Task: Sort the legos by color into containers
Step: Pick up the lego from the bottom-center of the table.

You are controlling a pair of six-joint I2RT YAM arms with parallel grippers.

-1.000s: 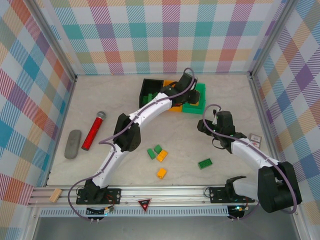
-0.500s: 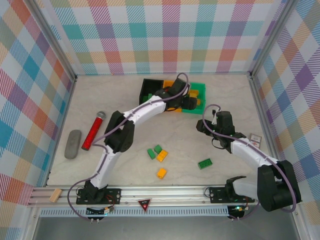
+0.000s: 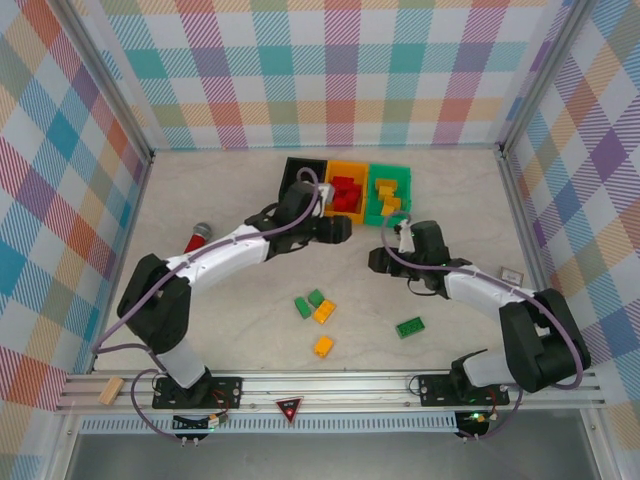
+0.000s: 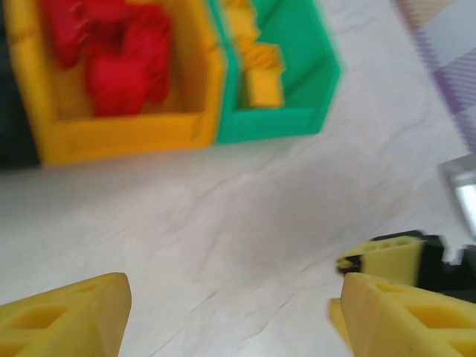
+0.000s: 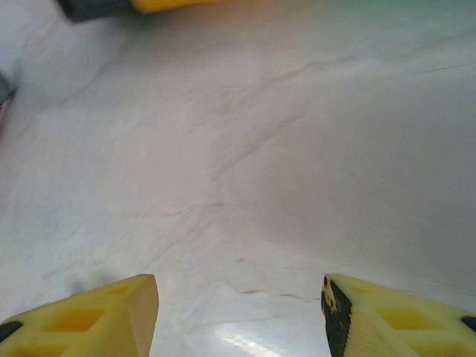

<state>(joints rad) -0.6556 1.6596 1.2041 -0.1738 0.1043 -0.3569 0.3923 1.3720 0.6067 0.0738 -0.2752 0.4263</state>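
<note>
Legos (image 3: 323, 312) left loose on the table (image 3: 220, 330), in front of the containers (image 3: 347, 164).
Red legos (image 4: 123, 59) are piled in the orange bin (image 4: 111, 137) and yellow legos (image 4: 262, 74) in the green bin (image 4: 275, 125); three green and two orange ones are scattered lower down. The left gripper (image 3: 335, 228) is held wide apart and empty just before the bins, and the right gripper (image 3: 378, 262) is spread too, with nothing held in it.

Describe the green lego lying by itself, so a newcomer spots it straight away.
From the three joined bins at the far side, come toward the near edge. The green lego lies alone beside the right arm, well right of the cluster of two green and one yellow-orange brick.
</note>
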